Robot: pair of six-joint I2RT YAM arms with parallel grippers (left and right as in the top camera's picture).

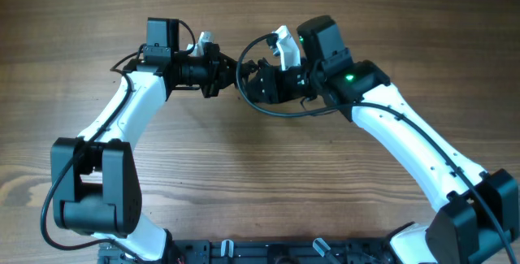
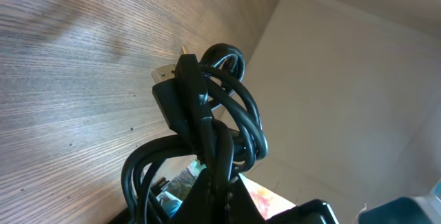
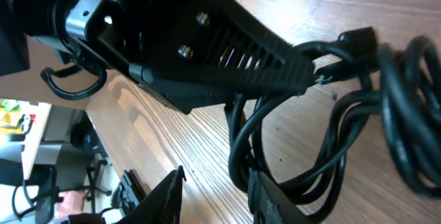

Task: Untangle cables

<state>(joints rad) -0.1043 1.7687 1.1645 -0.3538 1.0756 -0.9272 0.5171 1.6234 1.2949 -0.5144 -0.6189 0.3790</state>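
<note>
The cables (image 2: 200,107) hang as one knotted clump of thin black cords, lifted clear of the wooden worktop (image 1: 244,183) and gripped at their lower end by the left hand (image 2: 217,193). That hand is clamped tight on the bundle. In the left wrist view the cords rise out from between its fingers, twist around one another and end in several stacked loops at the top. A black plug with a small silvery tip (image 2: 164,74) sticks out of the clump on the side toward the worktop.

The right hand (image 3: 215,200) faces the left one from the opposite side, very close. In the overhead view the two meet nose to nose toward the far middle of the worktop, with the clump in the small space between them. In the right wrist view its two fingers stand moderately apart, with bare wood showing in the gap. The cords curl just beyond them, and the lowest loop dips down beside one fingertip. No cord appears pinched between these fingers. Whether a strand touches that fingertip cannot be told. One long dark finger of the left hand crosses the upper part of this view, and the cords spill out from under its tip.
</note>
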